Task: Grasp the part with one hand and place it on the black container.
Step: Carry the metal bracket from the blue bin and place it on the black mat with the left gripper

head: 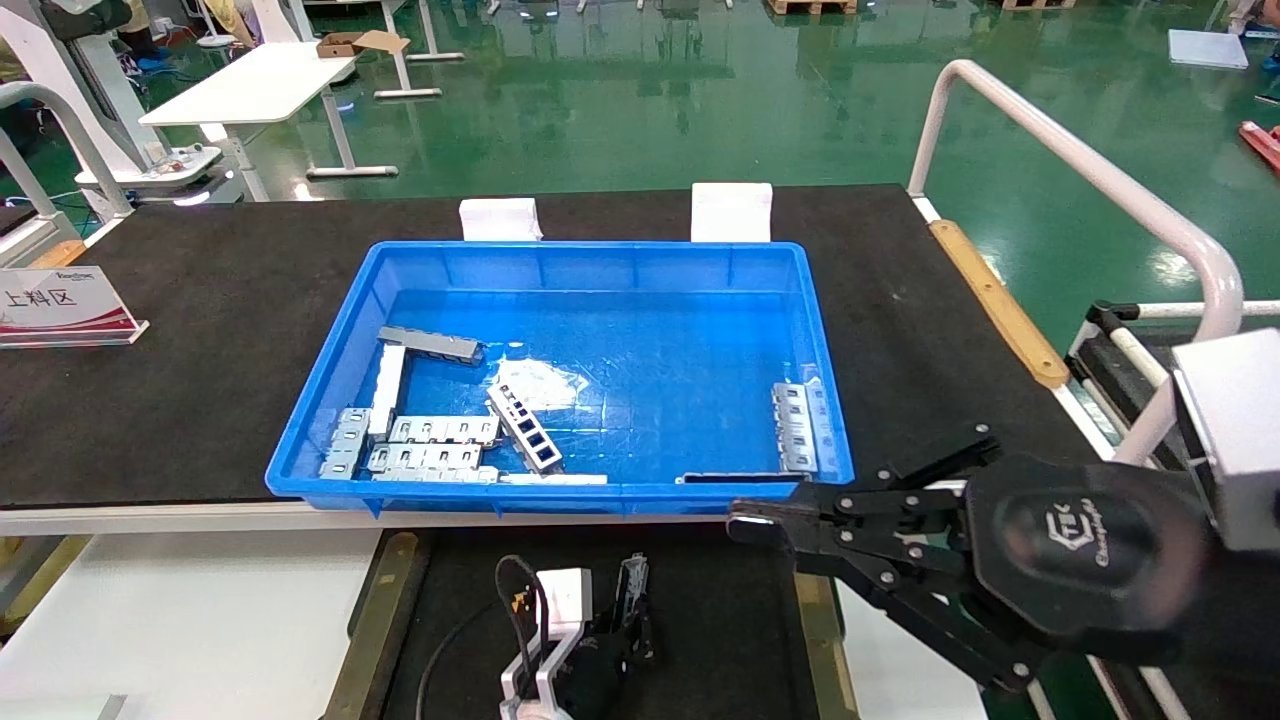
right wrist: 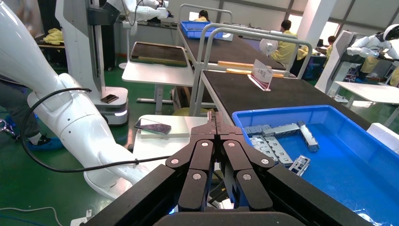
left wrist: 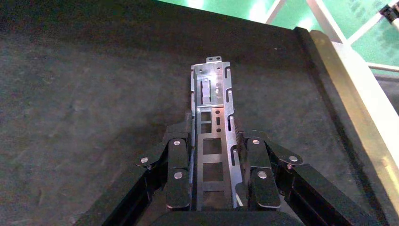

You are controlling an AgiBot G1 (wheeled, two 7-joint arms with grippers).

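Sign (head: 62, 305) with "上料区" on table, left of blue bin (head: 330, 370).

Blue bin (head: 330, 400) sits mid-table on the mat (head: 180, 350), several metal parts lying in it: a cluster at its left near corner, one tilted part (head: 524, 427) near the middle, another by the right wall. The black container (head: 700, 620) lies in front of the table, below the bin's near edge, with the left gripper (head: 628, 600) over it gripping the part (left wrist: 212, 136). Right gripper (head: 760, 525) hangs at the bin's near right corner; a sign (head: 60, 305) stands on the table far left.
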